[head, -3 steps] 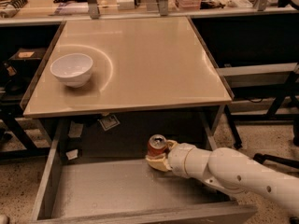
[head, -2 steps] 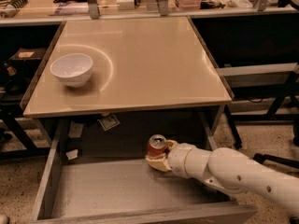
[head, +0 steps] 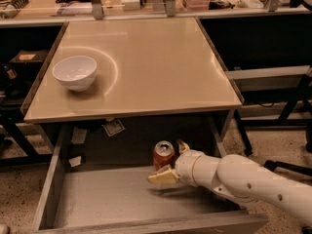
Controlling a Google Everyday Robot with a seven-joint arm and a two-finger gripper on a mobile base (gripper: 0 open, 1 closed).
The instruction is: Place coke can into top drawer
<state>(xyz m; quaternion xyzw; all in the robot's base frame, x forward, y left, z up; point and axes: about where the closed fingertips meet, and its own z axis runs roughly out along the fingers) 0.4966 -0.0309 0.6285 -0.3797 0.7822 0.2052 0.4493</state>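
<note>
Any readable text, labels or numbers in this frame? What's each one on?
No text here can be read.
coke can, in the top drawer with the gripper at it: lettering too blurred to read.
paper tags hanging under the tabletop: too small to read.
white bowl: no markings visible.

The gripper [head: 171, 162], in the top drawer [head: 97, 199], hides the base of the coke can [head: 163, 152]; the arm [head: 253, 179] is cropped at right.

White bowl [head: 74, 72] on left, beige tabletop [head: 161, 67]
</note>
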